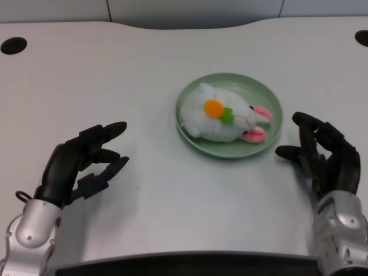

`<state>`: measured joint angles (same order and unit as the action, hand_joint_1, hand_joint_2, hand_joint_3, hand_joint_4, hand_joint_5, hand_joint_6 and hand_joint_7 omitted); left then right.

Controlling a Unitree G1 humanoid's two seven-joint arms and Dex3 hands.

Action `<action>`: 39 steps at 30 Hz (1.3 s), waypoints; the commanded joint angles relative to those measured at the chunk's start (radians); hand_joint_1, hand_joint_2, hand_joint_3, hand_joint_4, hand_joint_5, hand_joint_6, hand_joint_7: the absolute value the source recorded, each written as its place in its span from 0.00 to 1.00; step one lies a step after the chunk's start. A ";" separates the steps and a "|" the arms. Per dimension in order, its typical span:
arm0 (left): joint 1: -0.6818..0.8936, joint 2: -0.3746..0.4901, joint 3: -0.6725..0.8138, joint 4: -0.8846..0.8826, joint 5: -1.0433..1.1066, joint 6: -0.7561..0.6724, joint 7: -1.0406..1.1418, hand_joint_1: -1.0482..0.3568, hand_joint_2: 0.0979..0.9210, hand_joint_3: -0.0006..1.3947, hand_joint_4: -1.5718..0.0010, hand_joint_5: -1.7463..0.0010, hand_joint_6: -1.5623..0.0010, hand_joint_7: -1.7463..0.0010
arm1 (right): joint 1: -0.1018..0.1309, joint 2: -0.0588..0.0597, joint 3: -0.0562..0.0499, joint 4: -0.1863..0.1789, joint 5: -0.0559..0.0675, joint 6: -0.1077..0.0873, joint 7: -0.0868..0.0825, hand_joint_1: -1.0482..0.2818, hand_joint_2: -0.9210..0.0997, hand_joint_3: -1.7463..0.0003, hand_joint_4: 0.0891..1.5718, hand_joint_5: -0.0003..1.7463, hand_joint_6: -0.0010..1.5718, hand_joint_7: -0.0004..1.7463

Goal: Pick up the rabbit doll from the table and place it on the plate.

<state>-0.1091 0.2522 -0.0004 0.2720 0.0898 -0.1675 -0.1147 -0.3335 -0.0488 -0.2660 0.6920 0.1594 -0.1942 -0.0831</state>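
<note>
Resting on the plate: rabbit doll down, left hand free

Looking down from the head view, we see the rabbit doll (221,118) lying on its side inside the plate (275,131). The doll is plush, white and fuzzy, with a rounded body that fills much of the dish. Its two ears, pink on the inner side, point toward the picture's right and reach close to the plate's rim. On its upper side sits a small orange carrot shape with a green tuft just beside it. The plate is round, shallow and pale green, with a smooth raised rim and a matte look; it stands on the white table (172,57), whose surface is flat and slightly glossy. Two dark round holes show near the table's far corners.

We find the left hand (80,164) at the picture's lower left, well apart from the plate. Its black fingers are spread and lightly bent, with clear gaps between them, and they hold nothing and touch neither doll nor plate. The hand's casing looks hard and dark, joined to a silver forearm. At the lower right, the right hand (322,155) sits near the plate's rim without touching it.
</note>
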 commanded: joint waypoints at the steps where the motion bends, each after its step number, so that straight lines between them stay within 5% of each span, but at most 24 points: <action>1: 0.022 -0.025 0.026 -0.009 -0.074 0.018 -0.038 0.39 1.00 0.30 0.76 0.28 0.58 0.94 | -0.004 0.001 0.002 0.008 0.000 -0.015 0.005 0.54 0.00 0.87 0.48 0.61 0.52 0.24; 8: 0.027 -0.043 0.042 0.017 -0.124 0.003 -0.077 0.38 1.00 0.31 0.73 0.25 0.56 0.93 | -0.001 0.002 -0.001 -0.001 0.007 -0.009 0.008 0.55 0.00 0.87 0.48 0.62 0.52 0.25; 15: 0.039 -0.049 0.037 0.044 -0.123 0.007 -0.093 0.36 1.00 0.38 0.71 0.12 0.47 0.84 | -0.005 -0.002 -0.011 0.007 0.017 -0.008 0.017 0.55 0.00 0.87 0.47 0.62 0.52 0.25; 20: 0.043 -0.053 0.040 0.056 -0.124 0.003 -0.092 0.37 1.00 0.39 0.71 0.09 0.48 0.78 | -0.005 -0.006 -0.009 0.008 0.010 -0.009 0.017 0.55 0.00 0.87 0.48 0.61 0.53 0.25; 22: 0.047 -0.058 0.045 0.072 -0.130 -0.001 -0.090 0.37 1.00 0.41 0.69 0.10 0.53 0.60 | -0.005 -0.006 -0.010 0.005 0.010 -0.011 0.016 0.54 0.00 0.87 0.48 0.61 0.52 0.25; 27: 0.043 -0.054 0.046 0.099 -0.118 -0.015 -0.081 0.37 1.00 0.41 0.69 0.07 0.60 0.43 | -0.010 -0.002 -0.016 0.008 0.018 -0.005 0.017 0.56 0.00 0.86 0.48 0.61 0.52 0.25; 33: 0.037 -0.056 0.058 0.105 -0.132 0.009 -0.083 0.37 1.00 0.41 0.70 0.07 0.62 0.40 | -0.017 -0.009 -0.010 0.016 0.005 -0.006 0.013 0.55 0.00 0.86 0.48 0.61 0.51 0.25; 39: 0.028 -0.057 0.066 0.117 -0.135 0.030 -0.076 0.38 1.00 0.41 0.69 0.05 0.64 0.38 | -0.032 -0.015 -0.022 0.052 0.017 -0.021 0.035 0.56 0.00 0.86 0.47 0.61 0.52 0.25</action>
<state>-0.0773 0.1961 0.0567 0.3813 -0.0431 -0.1456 -0.1974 -0.3488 -0.0586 -0.2860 0.7286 0.1691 -0.1977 -0.0546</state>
